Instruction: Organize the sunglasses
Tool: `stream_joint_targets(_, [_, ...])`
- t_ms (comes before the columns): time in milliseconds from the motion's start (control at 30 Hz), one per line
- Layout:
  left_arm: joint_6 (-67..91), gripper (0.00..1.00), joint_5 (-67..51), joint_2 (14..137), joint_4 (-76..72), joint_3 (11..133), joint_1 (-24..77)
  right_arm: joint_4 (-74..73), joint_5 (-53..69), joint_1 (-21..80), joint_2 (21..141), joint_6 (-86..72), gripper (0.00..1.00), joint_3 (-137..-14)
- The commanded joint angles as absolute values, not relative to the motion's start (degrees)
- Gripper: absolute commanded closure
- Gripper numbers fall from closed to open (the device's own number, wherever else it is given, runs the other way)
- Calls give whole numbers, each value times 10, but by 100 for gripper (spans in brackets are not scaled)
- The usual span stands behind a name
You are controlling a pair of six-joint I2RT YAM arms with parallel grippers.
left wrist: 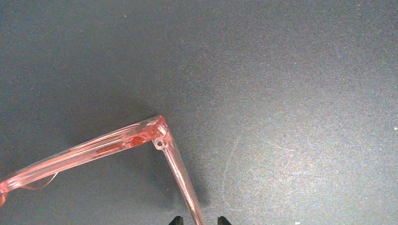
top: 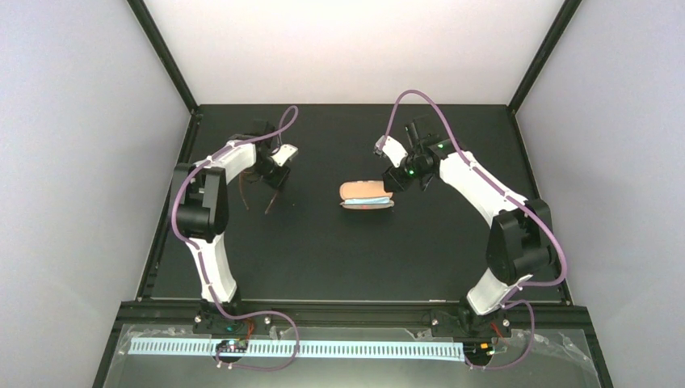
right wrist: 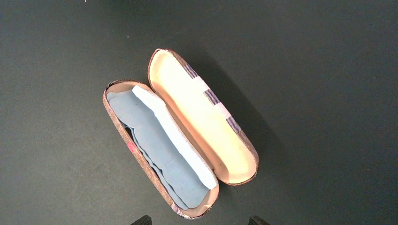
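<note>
Where left fingers [left wrist: 176,220] flank 1 temple [left wrist: 180,180], sunglasses [left wrist: 94,147] mostly cut off.

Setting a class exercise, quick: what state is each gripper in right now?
Left gripper: open, astride a temple of the sunglasses, no grip visible.
Right gripper: open, empty, above the case.

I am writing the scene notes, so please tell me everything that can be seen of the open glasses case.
The glasses case is oblong and hard-looking, brown woven outside with pale stripes, cream-lined inside. It lies open on the dark table, near its middle, lid hinged back along one long side. A light-blue cloth fills the base; a small red tag sits on its outer wall. Nothing grips it.
</note>
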State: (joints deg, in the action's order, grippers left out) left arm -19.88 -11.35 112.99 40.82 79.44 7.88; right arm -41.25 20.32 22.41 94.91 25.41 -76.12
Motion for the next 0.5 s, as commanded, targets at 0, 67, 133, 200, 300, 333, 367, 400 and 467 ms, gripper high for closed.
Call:
stream_joint_targets(0, [-199,83,-118,1135,420,806,78,-403,211,221,958,248,45,-763])
stream_joint_targets(67, [-197,86,-123,1135,419,806,77,-402,211,221,956,246,45,-765])
stream_joint_targets(133, [-198,92,-129,1132,421,806,78,-400,211,221,953,244,45,-765])
stream_joint_targets(200, [-201,97,-136,1122,428,806,77,-397,213,222,946,244,45,-765])
stream_joint_targets(300, [-213,98,-160,1093,448,807,77,-396,235,222,936,253,45,-771])
stream_joint_targets(333, [-218,98,-170,1082,458,808,77,-398,245,222,934,257,45,-776])
stream_joint_targets(367, [-224,98,-187,1069,470,811,77,-401,255,221,934,261,45,-783])
stream_joint_targets(400, [-230,98,-202,1056,484,813,77,-406,265,222,933,265,45,-792])
stream_joint_targets(467, [-239,98,-234,1030,513,819,78,-418,292,223,934,278,45,-812])
